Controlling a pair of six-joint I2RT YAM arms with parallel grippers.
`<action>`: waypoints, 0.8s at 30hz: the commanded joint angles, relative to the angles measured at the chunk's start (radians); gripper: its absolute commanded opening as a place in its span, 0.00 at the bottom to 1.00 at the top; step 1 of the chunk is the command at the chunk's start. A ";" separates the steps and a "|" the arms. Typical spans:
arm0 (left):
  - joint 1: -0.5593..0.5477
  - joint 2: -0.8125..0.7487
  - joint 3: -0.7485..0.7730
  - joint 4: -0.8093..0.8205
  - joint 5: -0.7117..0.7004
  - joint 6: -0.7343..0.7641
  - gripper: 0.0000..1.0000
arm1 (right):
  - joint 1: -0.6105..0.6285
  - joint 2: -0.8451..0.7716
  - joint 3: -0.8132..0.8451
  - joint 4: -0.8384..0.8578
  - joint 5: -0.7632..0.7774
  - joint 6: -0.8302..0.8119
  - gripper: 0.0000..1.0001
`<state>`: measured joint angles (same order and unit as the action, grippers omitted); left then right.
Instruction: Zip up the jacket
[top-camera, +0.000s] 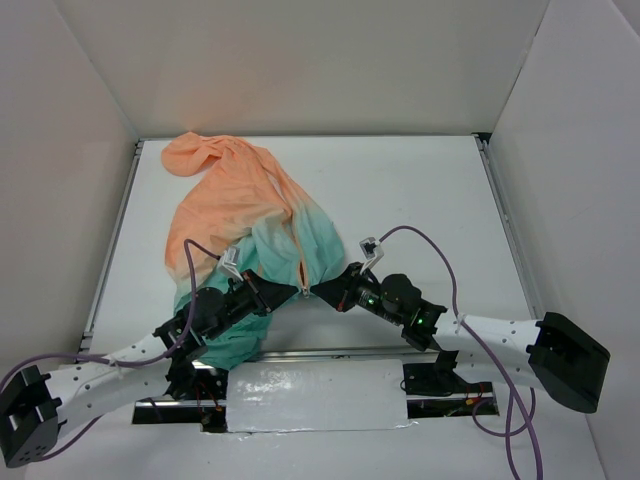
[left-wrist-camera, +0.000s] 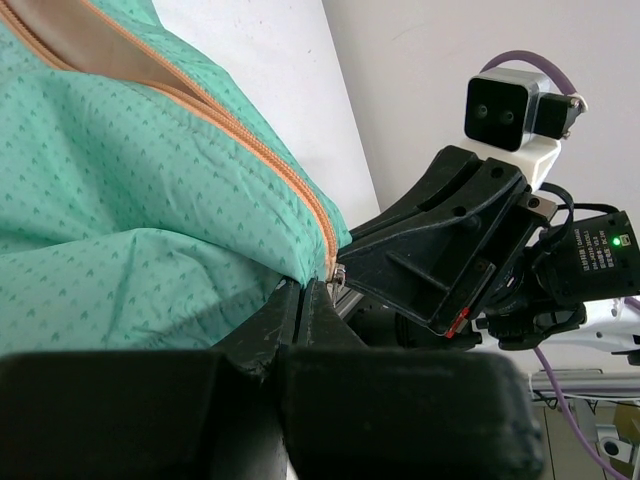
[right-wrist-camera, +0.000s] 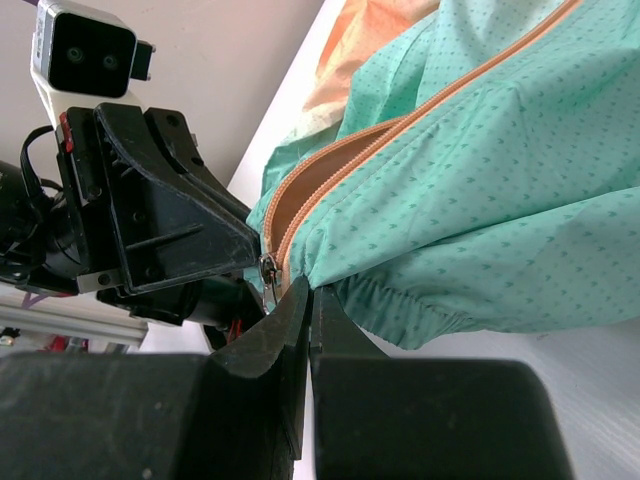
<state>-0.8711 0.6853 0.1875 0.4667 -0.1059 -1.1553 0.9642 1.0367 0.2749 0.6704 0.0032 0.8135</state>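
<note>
1. The top view alone shows the whole jacket (top-camera: 235, 215). It lies crumpled on the left half of the white table (top-camera: 420, 200), with its peach hood (top-camera: 200, 155) far from the arms and its teal hem (top-camera: 240, 335) at the near edge.
2. There the left gripper (top-camera: 283, 291) and right gripper (top-camera: 322, 292) meet tip to tip at the foot of the orange zipper (top-camera: 301, 255), but their hold is too small to read.
3. The left wrist view fills this in. The left gripper's fingers are pressed together on the teal hem, and the metal slider (left-wrist-camera: 339, 272) sits just beside them, touching the right gripper's tip.
4. The right wrist view shows its own fingers pinched shut on the hem by the slider.
5. This view also shows the zipper's two sides parted above the slider, with peach lining between them.
</note>
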 joint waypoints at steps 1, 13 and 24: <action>0.003 0.011 0.035 0.084 0.015 0.002 0.00 | -0.004 -0.001 0.035 0.040 0.009 -0.017 0.00; 0.004 0.011 0.017 0.086 0.003 -0.003 0.00 | -0.005 0.011 0.058 0.032 0.053 0.018 0.00; 0.004 0.031 0.003 0.119 0.005 0.016 0.00 | -0.004 0.020 0.095 -0.037 0.076 0.098 0.00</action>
<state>-0.8707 0.7151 0.1871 0.5018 -0.1051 -1.1553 0.9634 1.0519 0.3122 0.6388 0.0505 0.8814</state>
